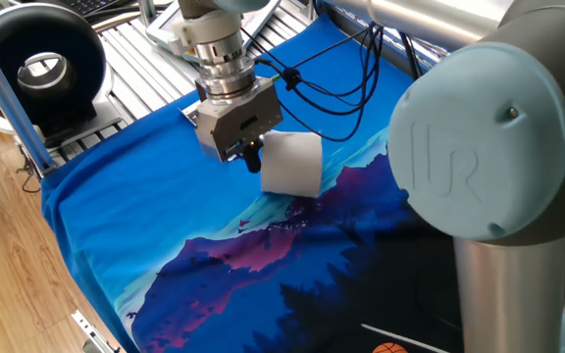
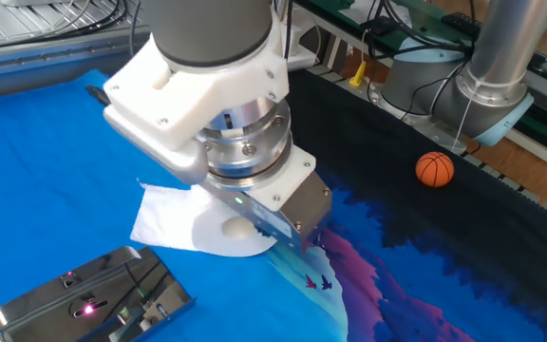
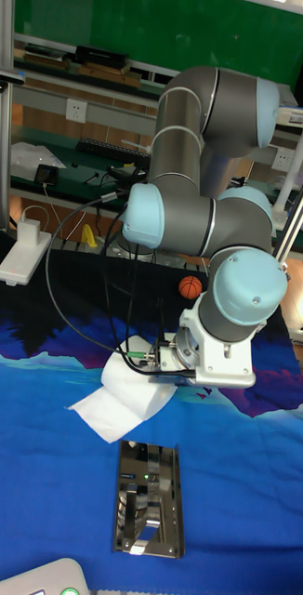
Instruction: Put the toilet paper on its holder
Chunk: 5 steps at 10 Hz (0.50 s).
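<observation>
On the blue cloth (image 1: 116, 226), my gripper (image 1: 252, 157) grips the toilet paper (image 1: 292, 163) by its end; the holder (image 3: 149, 497) lies nearby, apart.

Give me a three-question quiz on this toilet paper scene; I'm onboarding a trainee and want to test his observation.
1. True or false: the toilet paper sits on the holder.
2. What small ball lies on the dark cloth? A) tennis ball B) basketball C) golf ball
3. Fill in: the gripper is at the roll's ___ end.

Key: 1 false, the roll is apart from it. 2 B, basketball. 3 core.
</observation>
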### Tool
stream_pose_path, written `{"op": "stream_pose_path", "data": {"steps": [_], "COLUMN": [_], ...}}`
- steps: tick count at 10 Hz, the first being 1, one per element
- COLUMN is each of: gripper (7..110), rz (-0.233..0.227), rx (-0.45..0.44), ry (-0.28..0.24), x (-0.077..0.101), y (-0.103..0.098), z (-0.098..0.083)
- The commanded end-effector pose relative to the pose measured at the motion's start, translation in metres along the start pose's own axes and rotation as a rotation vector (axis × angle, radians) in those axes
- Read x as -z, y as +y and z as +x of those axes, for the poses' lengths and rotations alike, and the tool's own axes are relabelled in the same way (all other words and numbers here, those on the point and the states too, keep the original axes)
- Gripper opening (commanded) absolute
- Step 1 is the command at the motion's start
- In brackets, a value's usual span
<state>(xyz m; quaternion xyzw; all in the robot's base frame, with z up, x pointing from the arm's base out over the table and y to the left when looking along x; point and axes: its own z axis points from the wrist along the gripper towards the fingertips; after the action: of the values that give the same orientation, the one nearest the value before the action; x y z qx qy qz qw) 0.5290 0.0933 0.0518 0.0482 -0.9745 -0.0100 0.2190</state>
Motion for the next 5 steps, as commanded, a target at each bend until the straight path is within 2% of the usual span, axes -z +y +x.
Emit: {"op": "stream_pose_path", "data": {"steps": [1, 3, 5], "gripper": [7, 7, 7], "rz": [-0.004, 0.011, 0.02], "rx": [-0.015, -0.038, -0.053], "ry": [0.065, 0.129, 0.161], "x": [-0.002, -0.004, -0.006], "y": [0.001, -0.002, -0.004], "z": [0.016, 0.032, 0.041]}}
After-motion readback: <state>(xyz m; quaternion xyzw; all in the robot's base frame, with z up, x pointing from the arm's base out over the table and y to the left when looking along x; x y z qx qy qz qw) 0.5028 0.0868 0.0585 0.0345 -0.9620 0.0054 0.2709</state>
